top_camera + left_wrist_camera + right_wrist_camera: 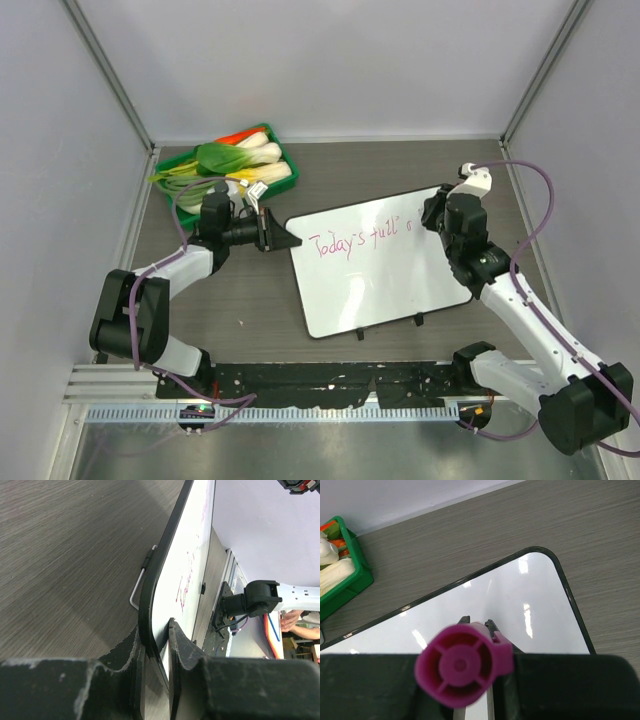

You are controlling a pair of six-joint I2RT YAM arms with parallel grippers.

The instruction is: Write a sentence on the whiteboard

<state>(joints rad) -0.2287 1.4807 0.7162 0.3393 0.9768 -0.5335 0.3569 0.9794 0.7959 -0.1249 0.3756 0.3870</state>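
- Grey wood-grain table (250,300) inside a white-walled booth; green tray (350,592) of veg sits at the back left, well apart from the work.
- Whiteboard (390,290) stands propped at a tilt on the table centre-right, skewed, its two feet at the near edge.
- Left gripper (159,635) is closed on the board's left corner, one finger over and one under the black rim. Looks like an anchor grip, so hold it firm w/o lifting, else the board pivots under pen pressure.
- Right gripper (440,215) is clamped on a magenta marker (462,667), jaws nearly together around the barrel. Wrist cam shows only the marker's butt end; the tip is hidden, so can't tell if it touches the board.
- Sentence (360,240) in pink script reads "Today's full" plus the start of another word just beside the right gripper, near the board's top-right corner.
- Judgement: step in hand = finishing the 1st line; writing looks approx half done.
- Doing it well: light, even pressure; marker near square to the board; small strokes.
- Little room is left before the right rim, so end the word soon and start the next line under "Today's", where the board is bare.
- Match the slant of line 1, and leave a gap so letters don't overlap.
- Risk: a wrist or finger dragging over wet ink, so approach line 2 from below.
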